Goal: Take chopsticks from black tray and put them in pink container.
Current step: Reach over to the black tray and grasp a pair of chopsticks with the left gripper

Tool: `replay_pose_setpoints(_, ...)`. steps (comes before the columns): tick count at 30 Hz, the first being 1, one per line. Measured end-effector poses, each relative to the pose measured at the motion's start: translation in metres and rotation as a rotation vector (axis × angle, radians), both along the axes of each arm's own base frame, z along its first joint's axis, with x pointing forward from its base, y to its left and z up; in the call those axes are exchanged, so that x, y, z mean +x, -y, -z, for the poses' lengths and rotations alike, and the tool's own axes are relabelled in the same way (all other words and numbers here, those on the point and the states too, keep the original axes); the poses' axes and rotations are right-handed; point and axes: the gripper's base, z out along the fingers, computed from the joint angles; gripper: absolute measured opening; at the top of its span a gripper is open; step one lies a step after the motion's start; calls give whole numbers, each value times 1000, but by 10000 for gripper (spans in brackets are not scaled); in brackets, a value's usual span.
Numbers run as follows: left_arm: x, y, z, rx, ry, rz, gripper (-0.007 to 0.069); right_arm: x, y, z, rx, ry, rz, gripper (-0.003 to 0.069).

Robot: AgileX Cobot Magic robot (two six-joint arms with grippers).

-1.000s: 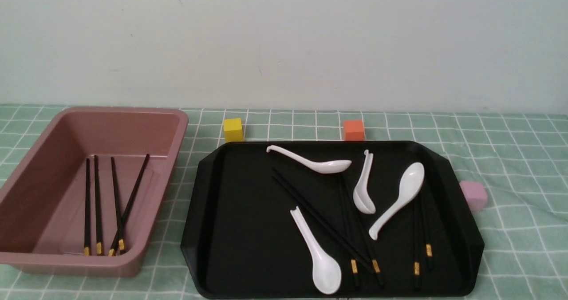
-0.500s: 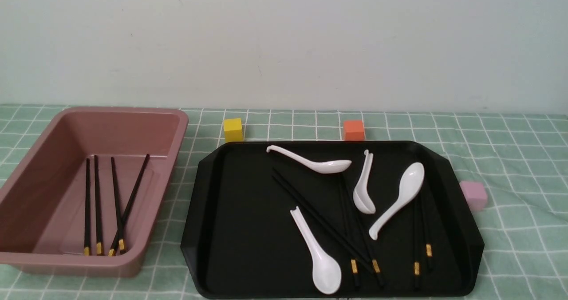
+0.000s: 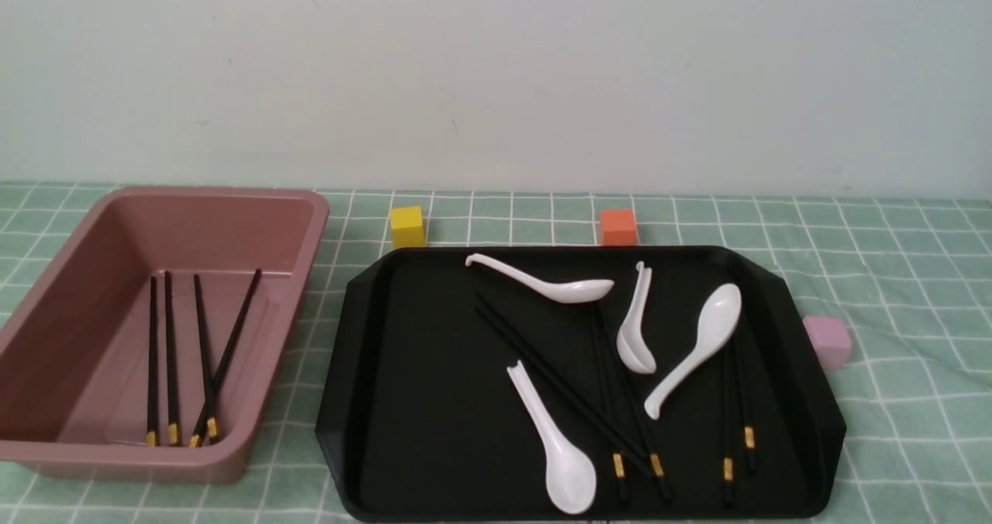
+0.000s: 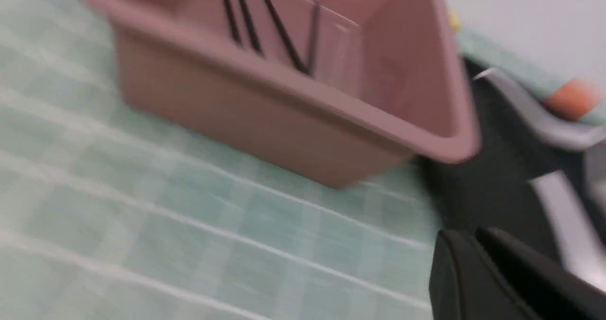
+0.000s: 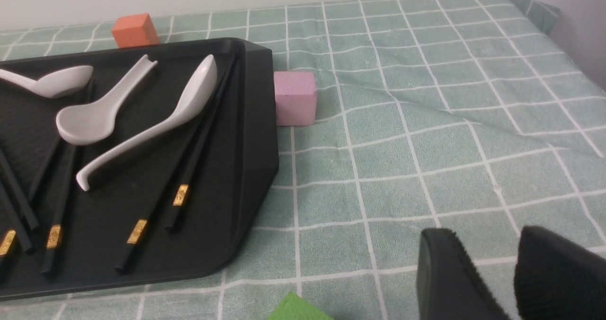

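Observation:
Several black chopsticks [image 3: 200, 338] with gold bands lie in the pink container [image 3: 217, 195] at the left; the left wrist view shows these chopsticks [image 4: 284, 45] over the container's wall [image 4: 284, 107]. More chopsticks [image 3: 558, 380] lie crossed in the black tray [image 3: 418, 400], some under white spoons, and a pair [image 5: 189, 168] lies by its right rim. Neither gripper shows in the front view. My left gripper [image 4: 466, 235] is shut and empty, low over the cloth near the container and the tray's corner [image 4: 492, 187]. My right gripper [image 5: 487, 232] is open and empty over the cloth, right of the tray [image 5: 246, 121].
Several white spoons [image 3: 566, 462] lie in the tray among the chopsticks. A yellow cube [image 3: 407, 225] and an orange cube [image 3: 618, 227] stand behind the tray, and a pink cube [image 3: 826, 340] at its right side. A green thing [image 5: 296, 310] lies near the right gripper.

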Motion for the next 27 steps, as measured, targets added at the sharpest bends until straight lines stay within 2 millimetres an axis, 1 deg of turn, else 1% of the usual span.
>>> replay_pose_setpoints(2,0,6,-3,-352,-37,-27,51,0,0,0,0,0,0,240)
replay_pose_setpoints(3,-1,8,-5,-489,-57,-40,52,0,0,0,0,0,0,240)
replay_pose_setpoints(4,-1,9,-6,-566,-66,-43,53,0,0,0,0,0,0,240)
replay_pose_setpoints(5,-1,12,-9,-758,-88,-60,56,0,0,0,0,0,0,240)
replay_pose_setpoints(6,-1,12,-10,-794,-92,-61,57,0,0,0,0,0,0,240)
replay_pose_setpoints(7,0,13,-12,-909,-99,-70,58,0,0,0,0,0,0,240)
replay_pose_setpoints(10,0,12,-15,-989,-81,-81,61,0,0,0,0,0,0,240)
replay_pose_setpoints(17,3,3,-24,-1063,43,-136,69,0,0,0,0,0,0,240)
replay_pose_setpoints(20,4,-2,-28,-1148,97,-171,69,0,0,0,0,0,0,240)
replay_pose_setpoints(22,5,-9,-33,-1246,167,-218,69,0,0,0,0,0,0,240)
replay_pose_setpoints(24,5,-14,-35,-1300,214,-252,59,0,0,0,0,0,0,240)
replay_pose_setpoints(27,2,-14,-53,-1238,269,-215,13,0,0,0,0,0,0,240)
